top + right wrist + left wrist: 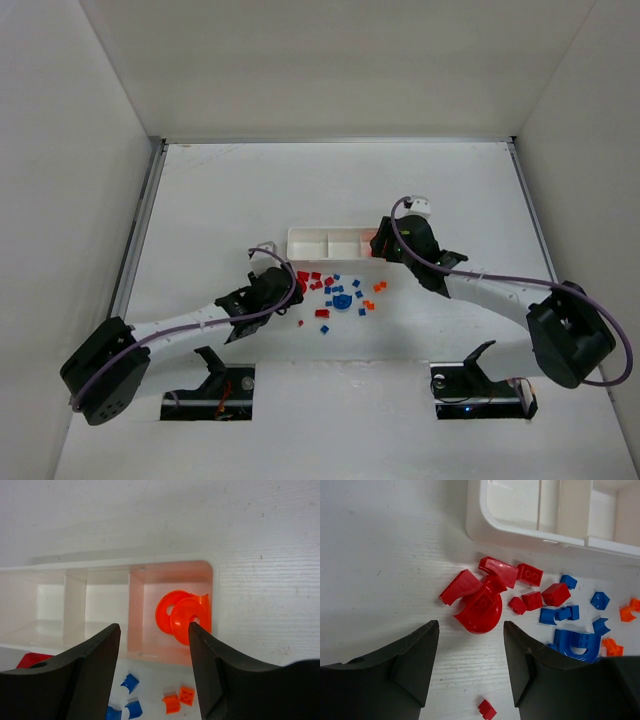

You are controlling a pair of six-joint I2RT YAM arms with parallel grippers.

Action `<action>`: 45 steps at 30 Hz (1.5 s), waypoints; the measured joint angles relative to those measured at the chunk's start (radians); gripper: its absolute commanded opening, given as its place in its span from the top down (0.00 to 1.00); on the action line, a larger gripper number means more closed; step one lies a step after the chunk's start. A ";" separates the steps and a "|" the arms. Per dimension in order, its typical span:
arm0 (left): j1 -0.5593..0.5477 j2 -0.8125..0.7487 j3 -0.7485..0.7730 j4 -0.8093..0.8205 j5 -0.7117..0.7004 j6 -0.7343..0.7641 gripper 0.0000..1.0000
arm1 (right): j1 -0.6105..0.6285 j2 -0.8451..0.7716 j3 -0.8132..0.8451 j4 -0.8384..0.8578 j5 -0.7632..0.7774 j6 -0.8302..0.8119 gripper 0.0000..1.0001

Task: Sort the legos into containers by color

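Glossy plastic legos [480,611], smooth glossy white plastic containers [476,520], matt faintly grained white table [385,555]

Bright, even light falls from above and washes the white table [330,190] nearly featureless in the overhead view, with soft shadows under the arms [180,325]. In the wrist views the dark fingers [395,675] look soft-edged up close, while the legos [480,610] are sharp.
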 measured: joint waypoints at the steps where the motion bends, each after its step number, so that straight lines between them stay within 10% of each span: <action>1: 0.000 0.007 -0.005 0.008 0.002 -0.009 0.49 | 0.005 -0.008 -0.011 0.002 -0.001 0.000 0.37; 31: -0.067 0.156 -0.115 0.397 -0.165 -0.256 0.88 | 0.121 -0.190 -0.160 0.010 -0.004 0.060 0.35; 45: -0.143 -0.190 -0.142 0.154 -0.187 -0.261 0.91 | 0.126 -0.203 -0.182 0.008 -0.005 0.064 0.35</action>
